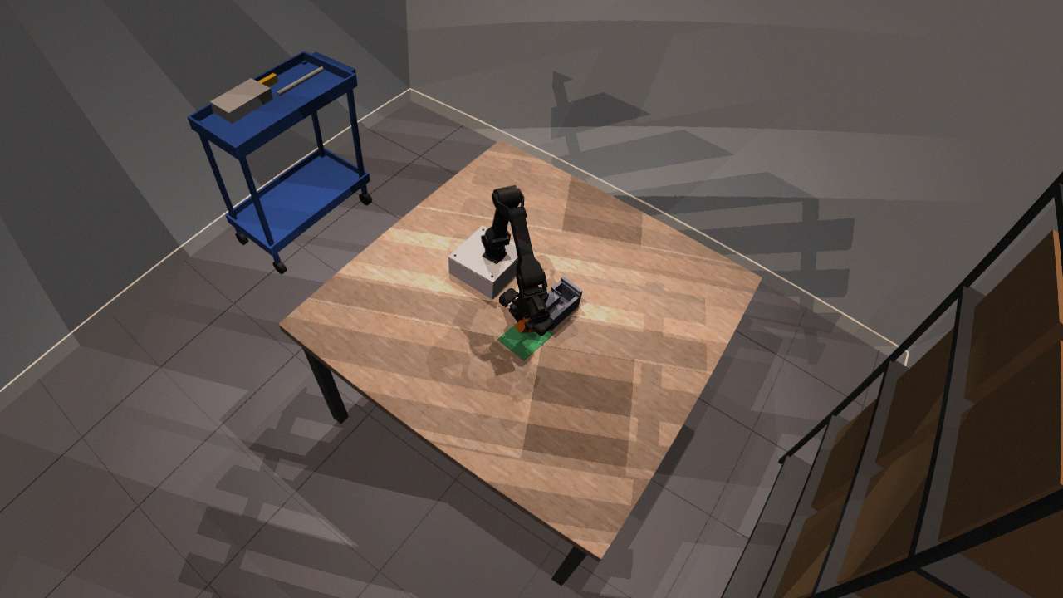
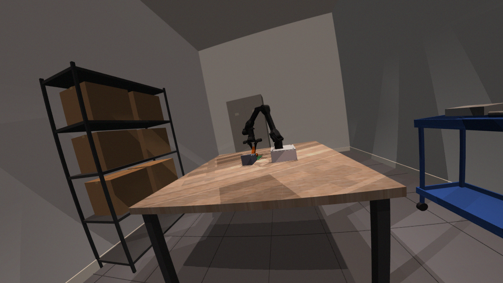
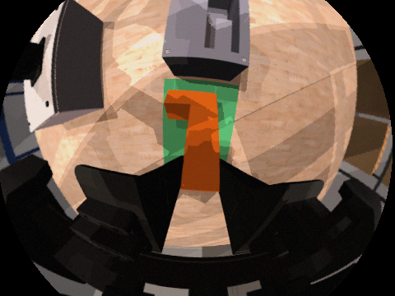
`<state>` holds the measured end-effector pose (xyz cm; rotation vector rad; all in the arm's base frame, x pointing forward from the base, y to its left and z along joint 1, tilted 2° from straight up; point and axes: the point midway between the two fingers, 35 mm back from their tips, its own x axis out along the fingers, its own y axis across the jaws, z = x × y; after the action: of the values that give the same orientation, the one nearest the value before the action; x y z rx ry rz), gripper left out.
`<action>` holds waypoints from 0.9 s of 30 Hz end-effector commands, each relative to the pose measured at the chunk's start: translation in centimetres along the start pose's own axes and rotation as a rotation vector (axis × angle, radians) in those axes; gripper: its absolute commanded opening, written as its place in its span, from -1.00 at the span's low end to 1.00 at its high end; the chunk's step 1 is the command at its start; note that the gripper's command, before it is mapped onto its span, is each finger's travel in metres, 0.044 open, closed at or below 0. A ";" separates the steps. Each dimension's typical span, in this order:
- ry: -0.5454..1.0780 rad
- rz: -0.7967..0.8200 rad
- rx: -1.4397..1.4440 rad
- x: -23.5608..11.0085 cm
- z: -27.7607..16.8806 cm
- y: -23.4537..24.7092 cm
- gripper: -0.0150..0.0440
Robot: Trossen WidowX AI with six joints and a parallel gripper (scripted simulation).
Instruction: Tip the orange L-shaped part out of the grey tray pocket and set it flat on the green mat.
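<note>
Orange part (image 3: 199, 140) is hanging rigid from the pincer (image 3: 200, 192) — clamped on its straight end — above the green mat (image 3: 174, 140); likely light, stiff, slip-prone.

My black gripper (image 3: 200, 181) pinches the orange part (image 3: 199, 137) over the green mat (image 3: 227, 115), with the grey tray (image 3: 209, 16) at twelve o'clock on pale striped wood.

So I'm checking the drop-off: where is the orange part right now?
In the wrist view the orange part hangs pinched in the jaws over the green mat, just in front of the grey tray, whose pocket shows nothing in it.
</note>
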<state>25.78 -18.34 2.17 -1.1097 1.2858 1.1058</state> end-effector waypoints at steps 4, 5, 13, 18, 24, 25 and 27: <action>0.003 0.004 -0.004 1.2 0.0 0.2 -0.49; 0.003 0.004 -0.004 1.3 0.0 0.2 -0.49; 0.003 0.004 -0.004 1.4 0.0 0.2 -0.49; -0.002 0.004 0.000 1.4 0.1 0.2 -0.40; -0.002 0.004 0.000 1.4 0.1 0.2 0.13; -0.002 0.004 0.000 1.4 0.1 0.2 0.22; -0.002 0.004 0.000 1.1 0.1 0.1 0.40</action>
<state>25.60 -18.25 0.79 -1.1061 1.2872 1.1098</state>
